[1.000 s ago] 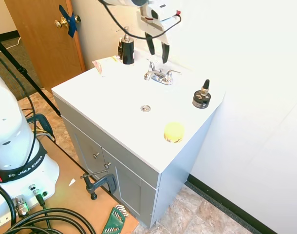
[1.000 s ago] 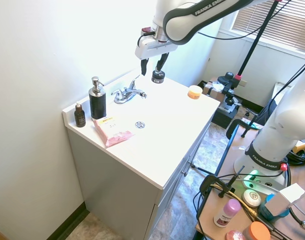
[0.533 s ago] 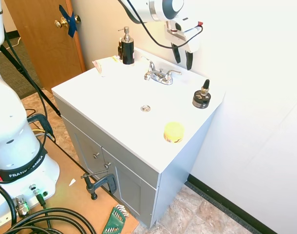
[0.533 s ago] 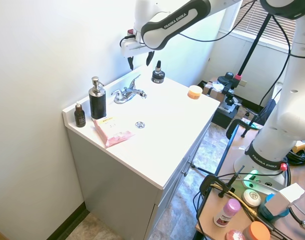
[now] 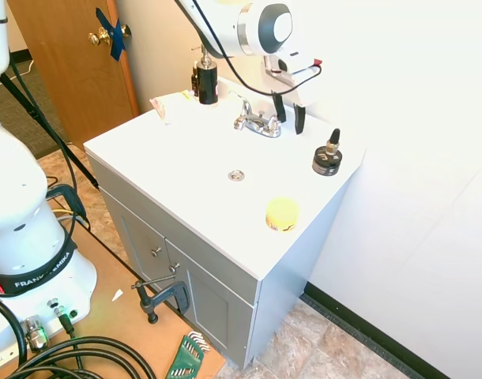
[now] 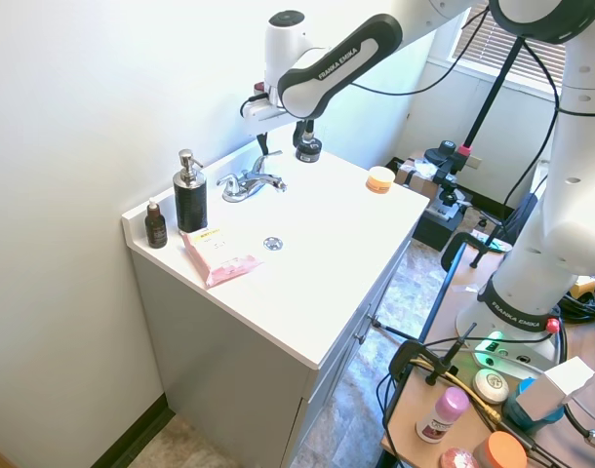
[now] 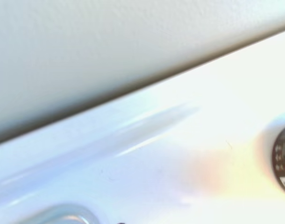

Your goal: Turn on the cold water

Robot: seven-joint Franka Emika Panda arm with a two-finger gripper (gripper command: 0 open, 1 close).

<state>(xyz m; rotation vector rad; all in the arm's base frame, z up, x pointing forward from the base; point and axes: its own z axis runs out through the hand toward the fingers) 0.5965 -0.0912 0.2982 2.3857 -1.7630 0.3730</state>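
The chrome faucet stands at the back of the white vanity top, and no water runs from its spout. Its right-hand cold lever sits on the side nearest the dropper bottle. My gripper is open and points down just above and behind that lever. One finger is at the lever's end; whether it touches is unclear. In the wrist view only the white top, the wall, a blurred chrome sliver and part of the dropper bottle show.
A black pump bottle stands left of the faucet. A small dark dropper bottle stands close to the gripper's right. A yellow round piece, a pink packet and the drain lie on the top.
My gripper swung from above the faucet toward the wall on the cold-lever side, then dropped to just over that lever. The fingers stayed open and the faucet has not moved.
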